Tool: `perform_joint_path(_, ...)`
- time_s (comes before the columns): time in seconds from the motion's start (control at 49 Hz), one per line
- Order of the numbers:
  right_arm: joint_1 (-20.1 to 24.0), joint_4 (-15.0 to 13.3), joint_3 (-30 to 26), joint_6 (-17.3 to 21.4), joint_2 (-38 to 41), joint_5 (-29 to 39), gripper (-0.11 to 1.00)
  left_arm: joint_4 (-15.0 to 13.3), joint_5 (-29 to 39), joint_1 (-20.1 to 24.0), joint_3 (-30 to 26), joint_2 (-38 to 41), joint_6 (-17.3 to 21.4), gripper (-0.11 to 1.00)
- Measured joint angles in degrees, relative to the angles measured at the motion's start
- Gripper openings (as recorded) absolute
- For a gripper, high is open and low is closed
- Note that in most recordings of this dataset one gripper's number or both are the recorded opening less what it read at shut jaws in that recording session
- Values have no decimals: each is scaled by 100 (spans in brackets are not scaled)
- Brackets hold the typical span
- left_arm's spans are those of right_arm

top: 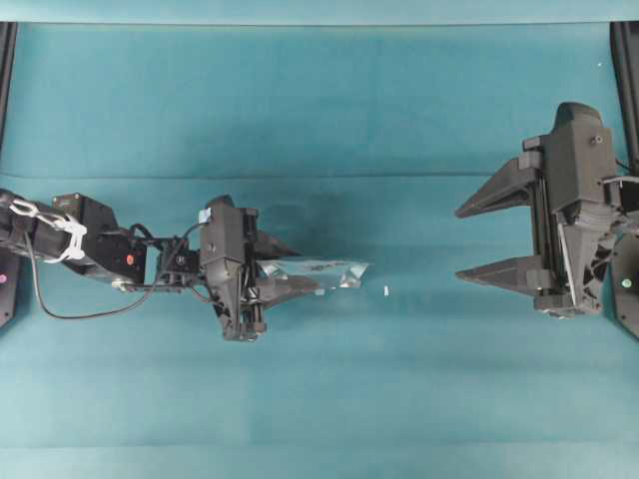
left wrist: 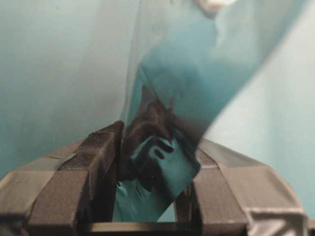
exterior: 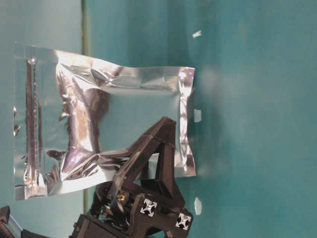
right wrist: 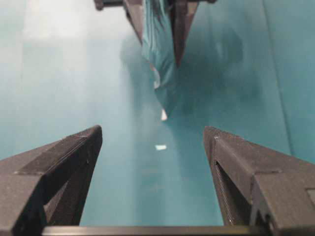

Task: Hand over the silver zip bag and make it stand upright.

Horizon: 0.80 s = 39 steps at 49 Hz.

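My left gripper [top: 290,267] is shut on the silver zip bag [top: 334,273], a shiny crinkled foil pouch held edge-on above the table, left of centre. The table-level view shows the bag's [exterior: 104,119] flat face, with the gripper's fingers [exterior: 158,148] pinching one edge. In the left wrist view the bag [left wrist: 167,123] rises between both pads and mirrors the teal cloth. My right gripper [top: 464,242] stands open at the right, some way from the bag, its fingers pointing toward it. From the right wrist view the bag [right wrist: 160,54] shows ahead between the left fingers, and the right gripper [right wrist: 152,135] holds nothing.
A teal cloth [top: 319,100] covers the table. A tiny white speck [top: 385,290] lies on it between the two grippers, just past the bag's free end. Black frame posts [top: 6,60] stand at the left and right edges.
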Motion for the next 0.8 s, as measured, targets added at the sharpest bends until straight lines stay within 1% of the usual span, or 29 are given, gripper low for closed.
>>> perform_joint_path(0.797,0,0,9,-9,-9,-132,92,0,9,0,0,0,-9,34)
